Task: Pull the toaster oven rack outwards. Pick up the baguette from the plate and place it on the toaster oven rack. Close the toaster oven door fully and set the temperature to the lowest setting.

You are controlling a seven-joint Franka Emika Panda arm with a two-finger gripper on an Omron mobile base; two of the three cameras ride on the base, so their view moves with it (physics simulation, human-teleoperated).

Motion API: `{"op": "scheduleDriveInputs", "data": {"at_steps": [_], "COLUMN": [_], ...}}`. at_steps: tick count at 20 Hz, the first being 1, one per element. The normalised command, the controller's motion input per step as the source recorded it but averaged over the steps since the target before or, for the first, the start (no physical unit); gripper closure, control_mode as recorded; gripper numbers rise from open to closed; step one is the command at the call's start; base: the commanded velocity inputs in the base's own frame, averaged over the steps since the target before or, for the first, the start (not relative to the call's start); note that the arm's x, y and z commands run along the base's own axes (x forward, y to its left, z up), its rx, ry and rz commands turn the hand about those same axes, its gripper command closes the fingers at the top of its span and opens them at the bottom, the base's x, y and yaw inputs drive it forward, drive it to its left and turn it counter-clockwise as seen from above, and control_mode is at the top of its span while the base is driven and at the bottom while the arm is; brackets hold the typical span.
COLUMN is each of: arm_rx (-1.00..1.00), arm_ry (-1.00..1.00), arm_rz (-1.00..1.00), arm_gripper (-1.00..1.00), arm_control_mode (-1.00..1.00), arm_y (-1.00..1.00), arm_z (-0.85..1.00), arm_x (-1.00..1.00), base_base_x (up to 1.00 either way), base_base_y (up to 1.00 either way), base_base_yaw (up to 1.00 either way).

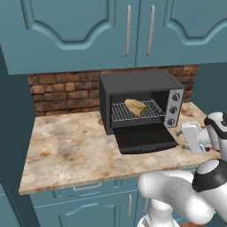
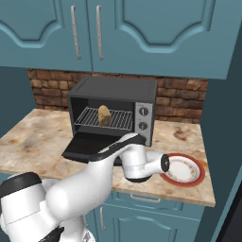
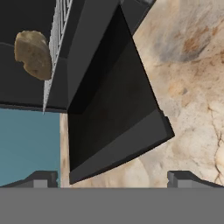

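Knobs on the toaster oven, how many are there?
3. All sit in a column on the silver panel at the right of the toaster oven: a top knob, a middle knob and a bottom knob. The right base view shows fewer clearly.

The black toaster oven (image 1: 141,101) is set against the brick wall, its toaster oven door (image 1: 145,138) dropped flat (fully open). The golden baguette (image 1: 136,107) is laid on the silver toaster oven rack (image 1: 122,112). The orange-rimmed plate (image 2: 200,176) is seen at the oven's four o'clock.
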Motion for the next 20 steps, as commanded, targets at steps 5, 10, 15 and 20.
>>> {"op": "scheduleDriveInputs", "data": {"at_steps": [5, 10, 15, 20], "arm_rx": [0.02, 0.00, 0.00, 0.00], "arm_ry": [0.07, 0.06, 0.02, 0.00], "arm_rz": [-0.08, -0.03, -0.01, -0.01], "arm_gripper": [-1.00, -1.00, -1.00, -1.00], "arm_control_mode": [-1.00, -1.00, -1.00, -1.00], "arm_y": [0.00, 0.00, 0.06, 0.14], "arm_z": [-0.01, -0.12, -0.19, -0.08], "arm_x": [0.16, 0.00, 0.00, 0.02], "base_base_x": [0.00, 0.00, 0.00, 0.00], "base_base_y": [0.00, 0.00, 0.00, 0.00], "base_base_yaw": [0.00, 0.00, 0.00, 0.00]}}
